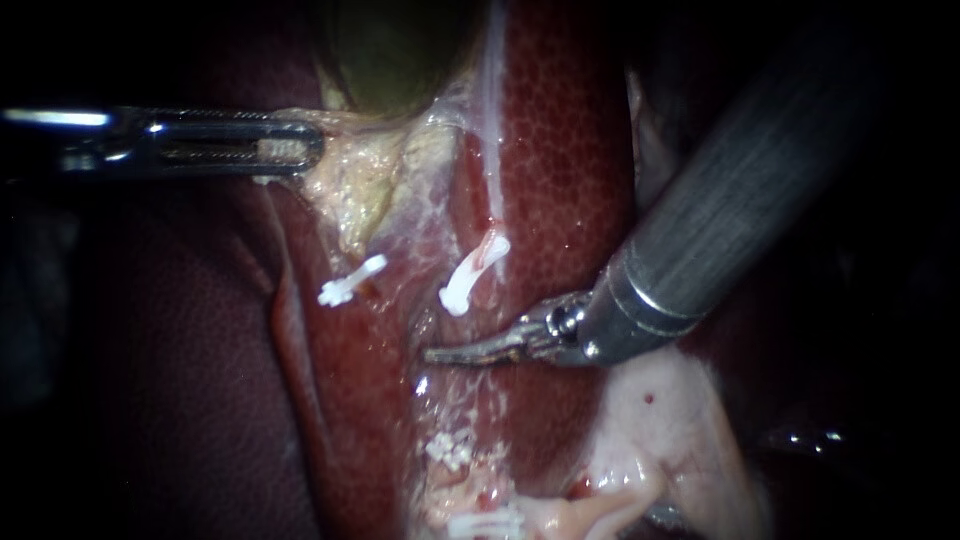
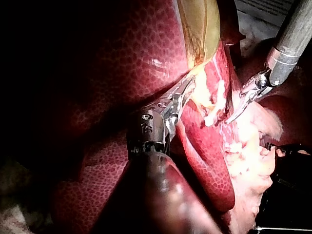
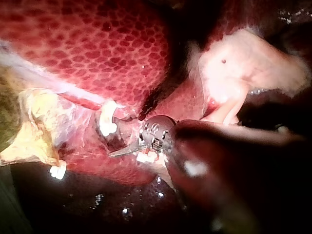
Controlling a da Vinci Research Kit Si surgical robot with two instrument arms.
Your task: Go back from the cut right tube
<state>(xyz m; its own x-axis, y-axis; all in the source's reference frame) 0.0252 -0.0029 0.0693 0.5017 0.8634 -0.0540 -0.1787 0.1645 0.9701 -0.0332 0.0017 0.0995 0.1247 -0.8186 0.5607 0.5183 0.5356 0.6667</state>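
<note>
Endoscope view. The gallbladder [image 1: 390, 50] lies at 12 o'clock, with the liver [image 1: 560, 130] beside it toward 1 o'clock. The left instrument [image 1: 300, 152] enters from 9 o'clock; its pincer is closed on the yellow tissue [image 1: 360, 190] hanging from the gallbladder at 11 o'clock. The right instrument [image 1: 470, 349] enters from 2 o'clock. Its pincer is closed, holds nothing, and points toward 9 o'clock. The cut right tube [image 1: 488, 248] lies at the centre. Its upper stump carries a white clip [image 1: 465, 285], and the pincer tip lies just beyond that clip toward 6 o'clock, apart from it. A second clip [image 1: 350, 281] sits toward 9 o'clock of the first. Further lower clips [image 1: 450, 450] lie at 6 o'clock.
</note>
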